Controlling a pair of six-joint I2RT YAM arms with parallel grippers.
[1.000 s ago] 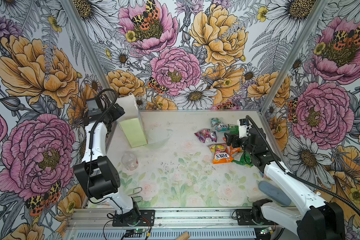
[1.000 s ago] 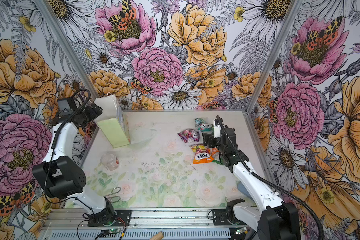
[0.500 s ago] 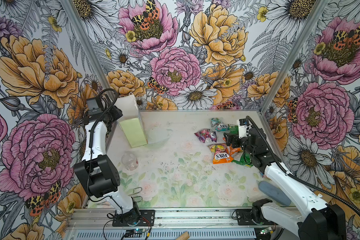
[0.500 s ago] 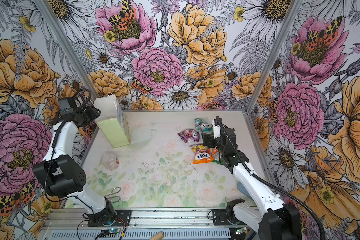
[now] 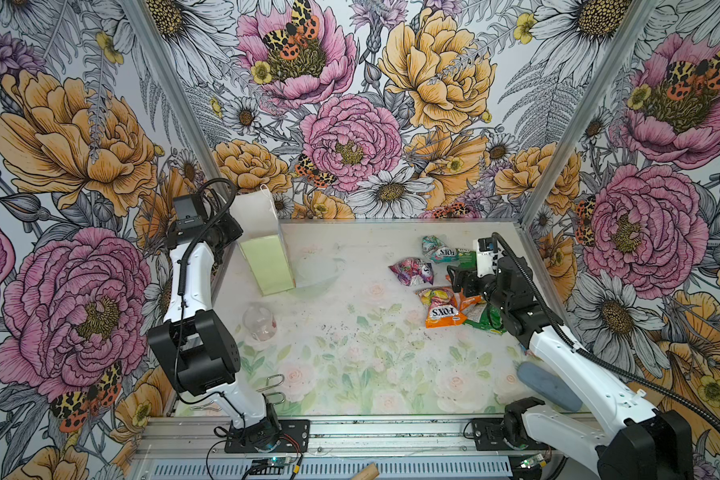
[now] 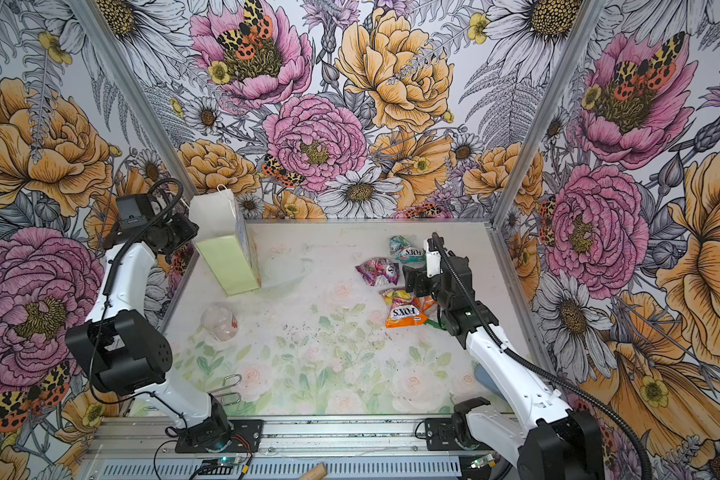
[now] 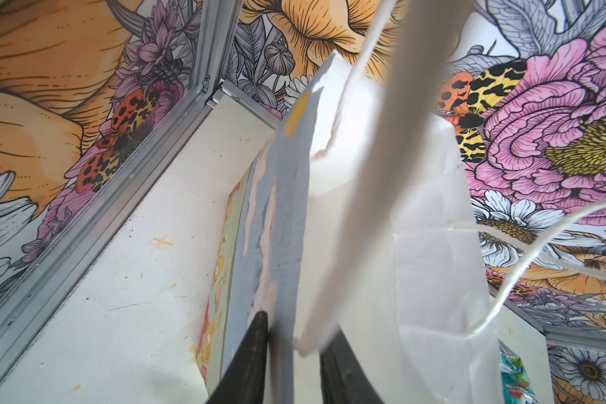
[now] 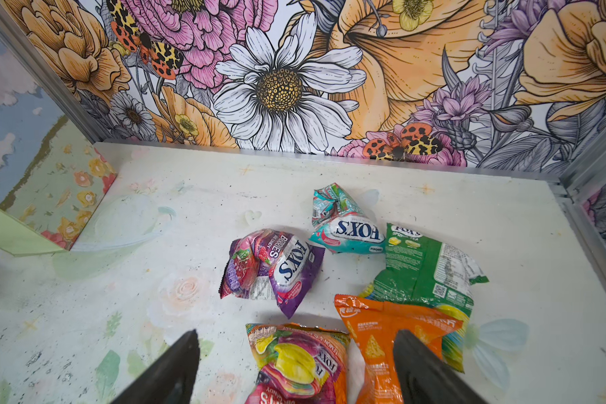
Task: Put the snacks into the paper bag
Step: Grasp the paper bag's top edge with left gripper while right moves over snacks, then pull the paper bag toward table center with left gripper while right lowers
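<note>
The paper bag (image 5: 267, 266) (image 6: 227, 262) stands upright at the back left, pale green with a white inside. My left gripper (image 5: 230, 228) (image 7: 296, 335) is at its top rim, jaws narrow astride one wall (image 7: 280, 245) with a white cord handle (image 7: 357, 196) between them; whether they pinch does not show. The snacks lie at the right: a pink-purple packet (image 8: 277, 269), a teal one (image 8: 347, 227), a green one (image 8: 431, 266), an orange one (image 8: 378, 325) and a yellow-pink FOX'S one (image 8: 298, 363). My right gripper (image 5: 454, 278) (image 8: 296, 335) hangs open over the last two, holding nothing.
A clear plastic cup (image 5: 260, 322) lies on its side in front of the bag. A faint printed pattern lies beside the bag's foot. A blue-grey oval thing (image 5: 549, 386) lies under my right arm. Wire clips (image 5: 273, 386) rest at the front edge. Flowered walls close three sides.
The left jaws have narrowed from wide open around the bag's rim. The bag, the packets and the right arm have stayed where they were.
</note>
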